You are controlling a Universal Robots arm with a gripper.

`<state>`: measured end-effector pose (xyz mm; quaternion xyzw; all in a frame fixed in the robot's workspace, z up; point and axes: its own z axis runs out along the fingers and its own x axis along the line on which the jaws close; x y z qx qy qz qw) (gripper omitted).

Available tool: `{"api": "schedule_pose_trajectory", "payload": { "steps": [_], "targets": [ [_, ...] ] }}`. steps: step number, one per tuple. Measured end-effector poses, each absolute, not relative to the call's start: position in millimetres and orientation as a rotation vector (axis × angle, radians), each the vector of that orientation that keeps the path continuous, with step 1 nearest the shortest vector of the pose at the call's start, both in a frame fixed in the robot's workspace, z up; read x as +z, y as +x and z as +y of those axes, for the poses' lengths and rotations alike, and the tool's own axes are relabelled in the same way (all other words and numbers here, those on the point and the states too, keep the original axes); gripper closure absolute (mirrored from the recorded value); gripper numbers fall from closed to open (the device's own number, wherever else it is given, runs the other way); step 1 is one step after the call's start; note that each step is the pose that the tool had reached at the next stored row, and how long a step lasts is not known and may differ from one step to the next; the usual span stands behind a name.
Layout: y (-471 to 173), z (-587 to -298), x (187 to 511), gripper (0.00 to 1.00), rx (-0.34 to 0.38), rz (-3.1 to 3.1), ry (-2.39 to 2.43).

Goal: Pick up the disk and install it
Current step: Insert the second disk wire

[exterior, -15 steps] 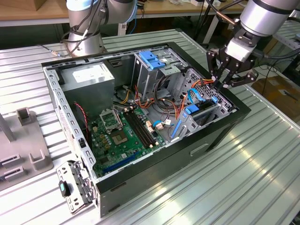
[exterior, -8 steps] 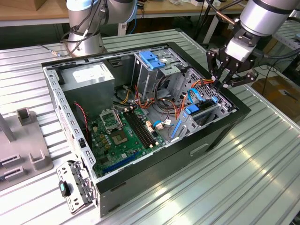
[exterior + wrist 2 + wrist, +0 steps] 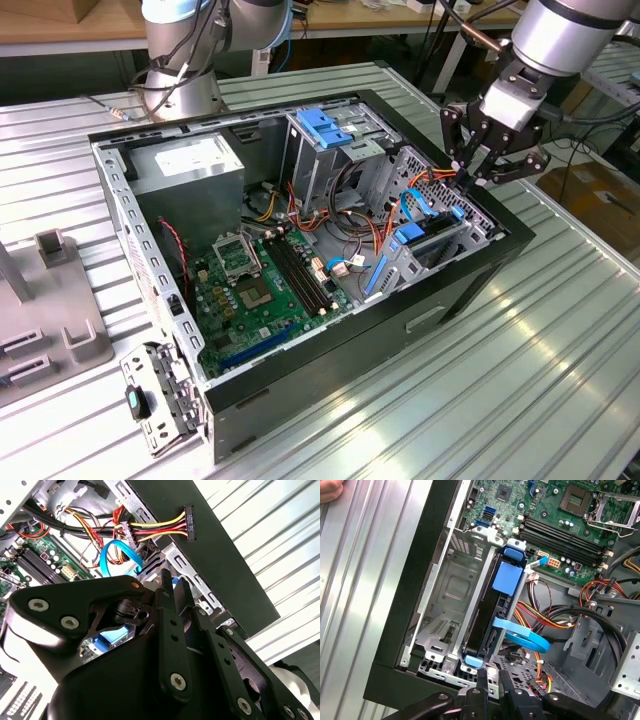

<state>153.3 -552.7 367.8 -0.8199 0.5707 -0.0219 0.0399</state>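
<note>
Gripper [image 3: 492, 676]: black fingers narrow, nearly together, holding nothing, poised just above the near end of the disk.
Disk [image 3: 492, 612]: stands on edge in its blue rail frame, seated in the metal drive cage [image 3: 447, 587] by the case's front wall.
Blue ribbon cable [image 3: 525, 636]: loops off the disk's side.
Motherboard [image 3: 250, 285]: flat on the case floor beyond.
Power supply [image 3: 190, 165]: grey box, far corner.
</note>
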Motion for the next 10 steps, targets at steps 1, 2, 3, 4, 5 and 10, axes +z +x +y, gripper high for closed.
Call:
{"api": "schedule_pose_trajectory", "payload": {
  "steps": [1, 2, 3, 4, 5, 10],
  "targets": [
    [153.4, -552.5, 367.8, 0.76, -0.067, 1.745, -2.515],
    [153.5, -552.4, 367.8, 0.76, -0.067, 1.742, -2.517],
    [153.6, -552.3, 367.8, 0.76, -0.066, 1.739, -2.519],
    [153.6, -552.2, 367.8, 0.76, -0.066, 1.738, -2.519],
    [153.6, -552.2, 367.8, 0.76, -0.066, 1.738, -2.519],
    [153.6, -551.6, 367.8, 0.76, -0.066, 1.738, -2.519]
  ]
}}
